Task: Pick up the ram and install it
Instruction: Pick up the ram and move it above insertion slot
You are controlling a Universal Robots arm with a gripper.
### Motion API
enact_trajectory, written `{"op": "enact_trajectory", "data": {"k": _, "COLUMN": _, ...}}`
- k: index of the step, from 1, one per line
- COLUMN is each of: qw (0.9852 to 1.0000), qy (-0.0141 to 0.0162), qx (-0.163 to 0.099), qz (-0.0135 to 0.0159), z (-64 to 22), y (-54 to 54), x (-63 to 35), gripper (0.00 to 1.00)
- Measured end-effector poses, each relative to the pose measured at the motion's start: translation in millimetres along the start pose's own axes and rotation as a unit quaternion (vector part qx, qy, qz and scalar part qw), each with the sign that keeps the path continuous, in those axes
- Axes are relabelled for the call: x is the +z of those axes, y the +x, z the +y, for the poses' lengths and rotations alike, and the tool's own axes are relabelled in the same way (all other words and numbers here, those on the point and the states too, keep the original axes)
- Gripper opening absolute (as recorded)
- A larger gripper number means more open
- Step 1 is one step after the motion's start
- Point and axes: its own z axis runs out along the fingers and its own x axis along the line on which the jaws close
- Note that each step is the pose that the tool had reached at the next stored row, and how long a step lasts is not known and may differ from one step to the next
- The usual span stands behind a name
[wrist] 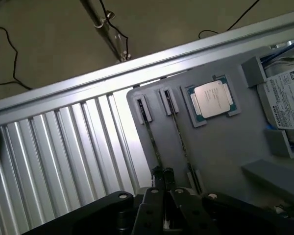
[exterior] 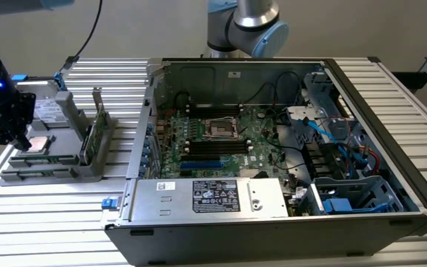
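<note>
Two slim ram sticks stand edge-up in slots of a grey holder tray. In the wrist view, one ram stick runs straight up to my gripper, and the second ram stick lies beside it. In the exterior view my black gripper hangs over the left end of the tray, just above the ram slots. I cannot tell whether it touches the stick.
The tray also holds a square silver processor, a hard drive and an upright green expansion card. An open computer case with its motherboard sits at the exterior view's right on a ribbed aluminium table.
</note>
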Motion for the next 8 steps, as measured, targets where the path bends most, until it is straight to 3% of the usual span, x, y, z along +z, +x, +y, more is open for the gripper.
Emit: {"op": "enact_trajectory", "data": {"k": 8, "qw": 0.9983, "qy": -0.0009, "qx": -0.059, "qz": -0.0055, "z": -0.1, "y": 0.0, "x": 0.3, "gripper": 0.10}}
